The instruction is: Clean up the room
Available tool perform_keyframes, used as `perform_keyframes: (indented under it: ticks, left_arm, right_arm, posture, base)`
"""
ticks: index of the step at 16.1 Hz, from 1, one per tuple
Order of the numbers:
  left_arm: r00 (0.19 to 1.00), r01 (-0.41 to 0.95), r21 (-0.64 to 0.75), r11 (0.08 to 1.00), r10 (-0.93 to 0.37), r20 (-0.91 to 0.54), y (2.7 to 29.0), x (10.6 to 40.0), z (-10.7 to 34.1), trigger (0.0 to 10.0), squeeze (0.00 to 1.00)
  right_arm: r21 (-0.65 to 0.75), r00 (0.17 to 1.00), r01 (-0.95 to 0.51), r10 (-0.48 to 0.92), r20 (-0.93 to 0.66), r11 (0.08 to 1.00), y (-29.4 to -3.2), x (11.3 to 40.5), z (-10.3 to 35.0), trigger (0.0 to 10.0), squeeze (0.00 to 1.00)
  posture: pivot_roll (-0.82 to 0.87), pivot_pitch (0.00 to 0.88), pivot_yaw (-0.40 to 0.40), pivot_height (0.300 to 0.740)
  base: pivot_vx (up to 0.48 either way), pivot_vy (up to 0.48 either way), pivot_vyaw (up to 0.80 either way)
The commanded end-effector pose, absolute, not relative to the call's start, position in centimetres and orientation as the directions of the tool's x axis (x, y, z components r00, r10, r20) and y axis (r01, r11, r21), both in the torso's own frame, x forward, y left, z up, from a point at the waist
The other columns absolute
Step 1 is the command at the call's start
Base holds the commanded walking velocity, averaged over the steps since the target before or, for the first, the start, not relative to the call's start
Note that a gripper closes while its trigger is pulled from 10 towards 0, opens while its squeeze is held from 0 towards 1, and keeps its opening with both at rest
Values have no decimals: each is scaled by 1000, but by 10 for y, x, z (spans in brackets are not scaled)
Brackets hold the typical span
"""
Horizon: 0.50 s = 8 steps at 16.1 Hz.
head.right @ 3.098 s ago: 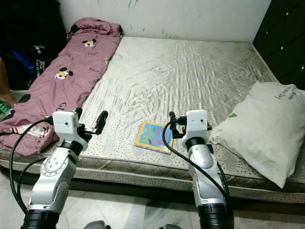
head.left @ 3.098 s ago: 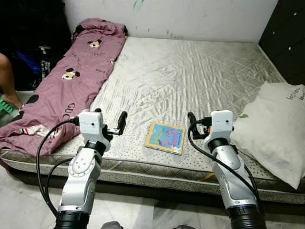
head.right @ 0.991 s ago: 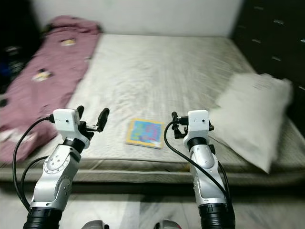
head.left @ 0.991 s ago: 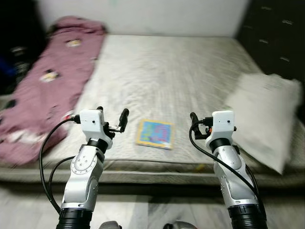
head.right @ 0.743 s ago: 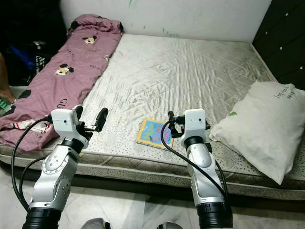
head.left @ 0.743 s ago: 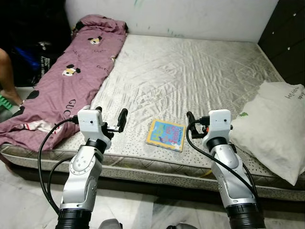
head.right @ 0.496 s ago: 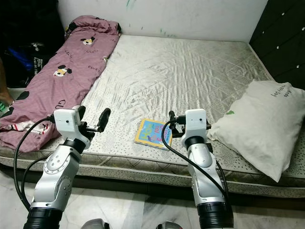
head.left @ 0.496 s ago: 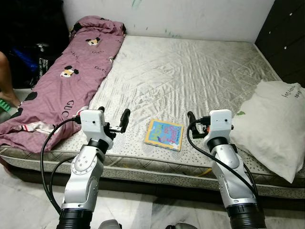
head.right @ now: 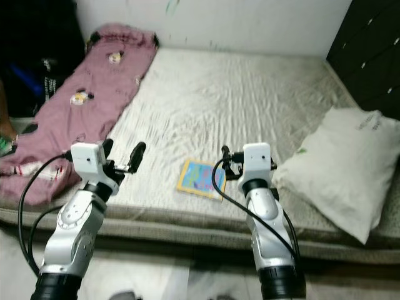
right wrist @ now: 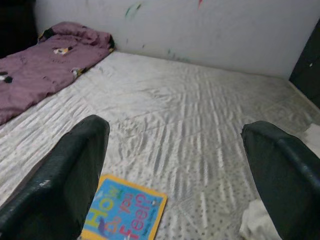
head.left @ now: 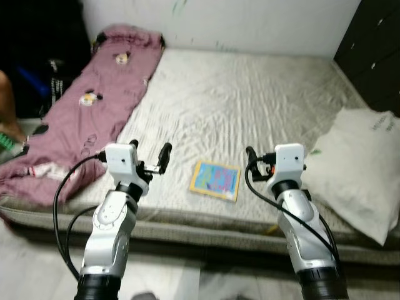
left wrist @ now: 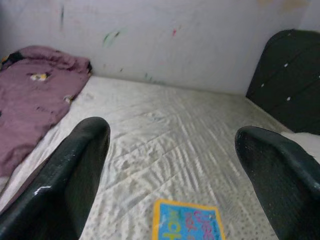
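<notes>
A small colourful children's book [head.left: 216, 180] lies flat on the bare grey mattress [head.left: 250, 94], near its front edge. My left gripper [head.left: 150, 154] hovers open just left of the book, above the mattress edge. On the book's right, my right gripper [head.left: 267, 159] also stands open at about the same height. Both hold nothing. The left wrist view has the book [left wrist: 187, 220] low between its two black fingers [left wrist: 70, 185]. In the right wrist view the book [right wrist: 125, 210] lies close to one of the fingers [right wrist: 65, 180].
A white pillow [head.left: 357, 169] rests at the mattress's right front corner. A purple cartoon-print blanket [head.left: 87, 106] runs along the left side. A dark padded headboard stands at right. A person's leg [head.left: 6, 100] and dark bags are at far left.
The head camera has shifted slightly and the picture is blurred. Both arms keep the same pose, and the book, pillow and blanket lie where they were.
</notes>
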<state>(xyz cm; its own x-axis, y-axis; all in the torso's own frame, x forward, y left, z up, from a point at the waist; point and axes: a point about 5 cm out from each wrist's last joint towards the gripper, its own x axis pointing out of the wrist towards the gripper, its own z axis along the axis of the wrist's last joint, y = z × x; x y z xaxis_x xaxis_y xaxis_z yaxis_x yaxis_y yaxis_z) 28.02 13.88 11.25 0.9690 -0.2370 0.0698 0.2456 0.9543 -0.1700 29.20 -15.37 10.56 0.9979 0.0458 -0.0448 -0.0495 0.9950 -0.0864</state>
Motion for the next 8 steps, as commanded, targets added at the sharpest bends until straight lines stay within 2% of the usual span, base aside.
perform_keyframes:
  ticks: [1,3,6,8]
  left_arm:
    - [965,259,-158,953,-248,89,140,280,116,10000,0]
    - [965,258,-158,953,-247,87,140,280,116,10000,0]
    - [967,254,-156,955,-244,77,140,281,115,10000,0]
    - [967,252,-155,955,-243,73,140,281,114,10000,0]
  right_arm:
    - [-86,999,-47,44,-30,995,-154,294,109,10000,0]
    - [-86,999,-46,44,-30,995,-154,294,109,10000,0]
    - [-87,999,-45,43,-29,995,-155,294,110,10000,0]
    - [-86,999,-44,42,-29,995,-155,294,110,10000,0]
  posture:
    - [33,0,-5,740]
    - [32,0,-4,740]
    - [33,0,-4,740]
    - [33,0,-4,740]
  base:
    - [480,0,0]
    - [480,0,0]
    - [343,0,0]
    - [129,0,0]
